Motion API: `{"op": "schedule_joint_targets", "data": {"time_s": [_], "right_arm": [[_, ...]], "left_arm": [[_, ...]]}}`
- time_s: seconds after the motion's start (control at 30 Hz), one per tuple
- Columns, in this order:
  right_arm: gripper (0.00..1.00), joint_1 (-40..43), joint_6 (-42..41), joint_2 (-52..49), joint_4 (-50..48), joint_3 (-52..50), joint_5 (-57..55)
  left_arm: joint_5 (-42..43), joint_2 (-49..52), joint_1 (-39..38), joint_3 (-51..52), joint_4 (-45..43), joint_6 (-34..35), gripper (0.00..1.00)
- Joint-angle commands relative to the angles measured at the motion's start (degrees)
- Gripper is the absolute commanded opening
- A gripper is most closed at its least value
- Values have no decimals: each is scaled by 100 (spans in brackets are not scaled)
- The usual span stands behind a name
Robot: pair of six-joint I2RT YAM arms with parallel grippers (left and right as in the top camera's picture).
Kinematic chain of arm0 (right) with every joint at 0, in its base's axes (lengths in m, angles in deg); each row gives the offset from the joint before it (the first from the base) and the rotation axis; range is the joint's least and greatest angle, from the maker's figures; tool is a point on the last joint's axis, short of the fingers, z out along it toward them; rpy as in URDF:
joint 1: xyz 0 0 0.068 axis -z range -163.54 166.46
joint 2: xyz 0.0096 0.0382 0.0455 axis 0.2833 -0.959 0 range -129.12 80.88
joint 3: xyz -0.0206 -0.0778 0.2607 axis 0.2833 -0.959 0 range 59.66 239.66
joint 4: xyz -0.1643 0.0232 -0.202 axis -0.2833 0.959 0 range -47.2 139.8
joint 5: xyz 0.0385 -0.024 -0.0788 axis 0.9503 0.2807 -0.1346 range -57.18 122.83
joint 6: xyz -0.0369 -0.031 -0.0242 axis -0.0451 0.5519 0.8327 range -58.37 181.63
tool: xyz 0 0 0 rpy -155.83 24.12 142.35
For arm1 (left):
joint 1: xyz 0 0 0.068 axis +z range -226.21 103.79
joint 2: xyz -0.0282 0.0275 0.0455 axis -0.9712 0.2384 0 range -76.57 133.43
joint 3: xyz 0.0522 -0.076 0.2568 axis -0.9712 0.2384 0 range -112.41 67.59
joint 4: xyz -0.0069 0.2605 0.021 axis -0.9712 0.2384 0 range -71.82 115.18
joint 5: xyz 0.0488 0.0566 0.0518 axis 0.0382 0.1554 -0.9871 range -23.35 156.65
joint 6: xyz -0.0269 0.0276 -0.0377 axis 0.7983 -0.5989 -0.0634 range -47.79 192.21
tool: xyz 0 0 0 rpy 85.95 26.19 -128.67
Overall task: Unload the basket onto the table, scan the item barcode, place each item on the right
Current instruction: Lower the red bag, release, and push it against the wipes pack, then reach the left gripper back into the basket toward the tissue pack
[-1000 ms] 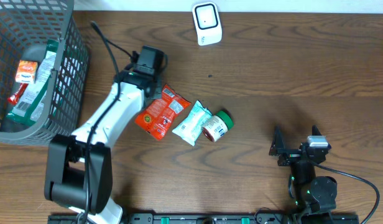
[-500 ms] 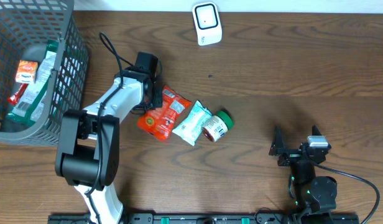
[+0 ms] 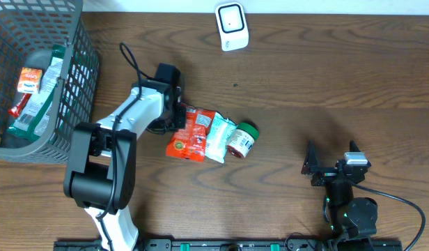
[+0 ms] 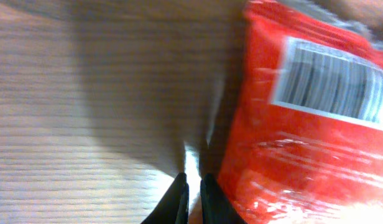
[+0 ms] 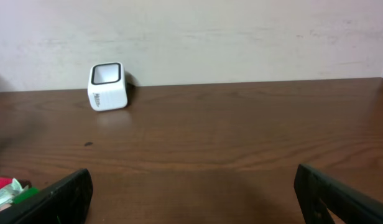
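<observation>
A red snack packet (image 3: 192, 136) lies flat on the wooden table with its white barcode label (image 4: 334, 84) facing up in the left wrist view. My left gripper (image 3: 177, 115) is low over the table at the packet's left edge. It is shut (image 4: 193, 186) with nothing between its fingers, and the right fingertip sits against the red packet (image 4: 303, 130). The white barcode scanner (image 3: 232, 26) stands at the far edge of the table and shows in the right wrist view as the scanner (image 5: 108, 86). My right gripper (image 3: 331, 152) rests near the front right, open (image 5: 194, 196) and holding nothing.
A white-and-teal packet (image 3: 218, 136) lies against the red packet's right side, and a small green-lidded jar (image 3: 242, 139) lies beside it. A grey mesh basket (image 3: 82, 63) with several packets in it stands at the far left.
My left gripper has slid right and toward the front, pushing the red packet. The packet has turned and now lies against the white-and-teal one. The right arm has not moved.
</observation>
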Motion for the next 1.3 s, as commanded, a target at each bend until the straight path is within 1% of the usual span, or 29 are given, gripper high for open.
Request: {"op": "schedule_joint_targets", "data": {"time_s": [0.0,0.3,0.4,0.7,0.77,0.87,0.93,1.0,1.03,1.07,1.1,1.13,1.27], "right_arm": [[99,68,24,26,22,-7,-68],[99,68,24,26,20,-7,-68],[99,68,26,26,20,-7,-68],[99,68,26,26,20,-7,-68],[99,68,24,26,20,-7,-70],[99,68,24,26,20,-7,-68],[99,68,26,26,20,-7,-68],[99,68,24,26,20,-7,-70],[99,68,26,26,20,-7,-70],[99,68,24,26,20,-7,-68],[99,68,24,26,20,-7,-68],[99,68,24,26,20,-7,-68],[99,68,24,26,20,-7,-68]], "left_arm": [[142,68,-201,37,68,-118,10],[142,68,-601,37,382,-63,10],[140,68,-697,37,527,52,11],[142,61,-817,37,682,304,11],[118,46,-815,33,680,319,12],[116,-31,-780,-13,680,321,17],[94,-120,-756,-63,678,321,17],[-28,-280,-726,-153,682,321,32],[-129,-367,-710,-195,682,319,43],[-258,-472,-695,-238,684,319,49],[-367,-573,-682,-273,686,321,52],[-535,-745,-658,-337,702,319,61],[-929,-1263,-542,-697,907,317,71]]}}
